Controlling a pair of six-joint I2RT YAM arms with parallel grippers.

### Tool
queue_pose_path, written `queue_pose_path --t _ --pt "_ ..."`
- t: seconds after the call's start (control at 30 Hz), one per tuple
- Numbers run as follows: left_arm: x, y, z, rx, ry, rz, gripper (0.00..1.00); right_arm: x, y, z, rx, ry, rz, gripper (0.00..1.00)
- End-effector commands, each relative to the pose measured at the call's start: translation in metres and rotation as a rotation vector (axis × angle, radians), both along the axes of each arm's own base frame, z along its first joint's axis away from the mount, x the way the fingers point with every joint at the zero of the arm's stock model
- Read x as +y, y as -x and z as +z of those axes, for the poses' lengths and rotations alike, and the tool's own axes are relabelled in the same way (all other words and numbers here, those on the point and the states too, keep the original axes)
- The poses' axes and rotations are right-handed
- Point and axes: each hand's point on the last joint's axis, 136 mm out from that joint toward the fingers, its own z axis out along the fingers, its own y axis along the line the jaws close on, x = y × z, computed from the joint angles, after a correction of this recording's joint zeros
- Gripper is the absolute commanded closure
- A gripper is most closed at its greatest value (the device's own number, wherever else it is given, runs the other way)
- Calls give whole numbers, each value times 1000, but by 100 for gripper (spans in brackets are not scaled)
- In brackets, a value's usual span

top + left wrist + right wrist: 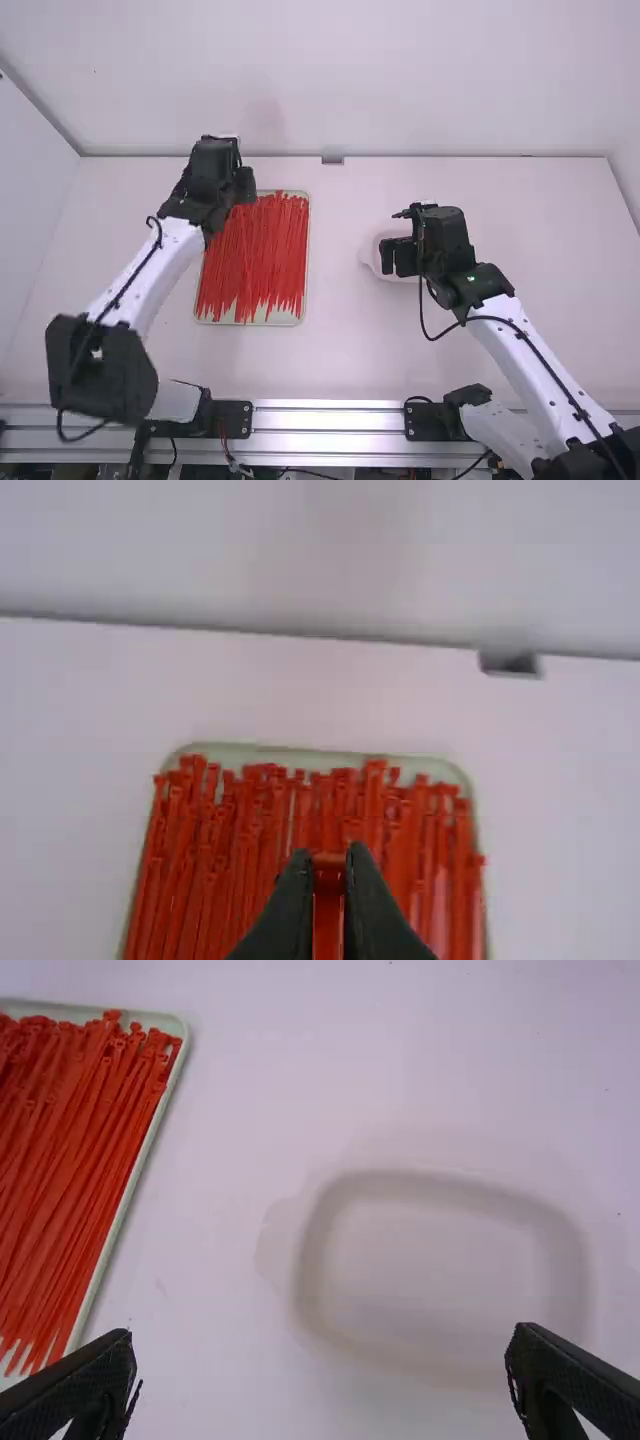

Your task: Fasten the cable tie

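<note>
A thick pile of red cable ties (255, 255) lies in a pale green tray (250, 322) left of the table's middle. My left gripper (327, 865) is at the tray's far end, high over the pile (230, 860), shut on a single red cable tie (327, 905) that runs between its fingers. In the high view the fingers show to the right of that arm's wrist (215, 180). My right gripper (320, 1345) hangs open above a shallow white dish (440, 1270), nothing between its fingers. The dish (373, 255) sits right of the tray, partly under the right gripper (400, 255).
White walls close the table at the back and both sides. A small grey bracket (332, 157) sits at the foot of the back wall. Bare table surface lies between tray and dish and across the right half.
</note>
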Motion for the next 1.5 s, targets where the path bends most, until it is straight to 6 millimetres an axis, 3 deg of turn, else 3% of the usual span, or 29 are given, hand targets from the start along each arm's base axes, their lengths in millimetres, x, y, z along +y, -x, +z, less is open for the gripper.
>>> queue_pose_path --t 0.0,0.1,0.23,0.53,0.77,1.0,1.27,1.47 --pt "2 27 7 -38 8 3 98 3 -6 13 -24 -10 2 2" --pt "7 61 15 -101 40 15 98 7 -4 12 -16 -28 20 2" --pt "8 89 14 -143 73 14 98 13 -3 14 -15 -51 43 2" --pt "13 122 8 -203 213 76 98 41 6 22 -10 -160 186 2" --pt "-10 121 20 -240 313 -28 98 80 21 47 -63 -299 433 2" --pt "-39 101 36 -261 404 -145 98 107 36 77 -141 -428 625 1" --pt "-73 80 67 -250 431 -320 98 133 43 86 -209 -398 681 2" --pt "-103 80 92 -293 418 -416 98 147 44 91 -230 -395 650 2"
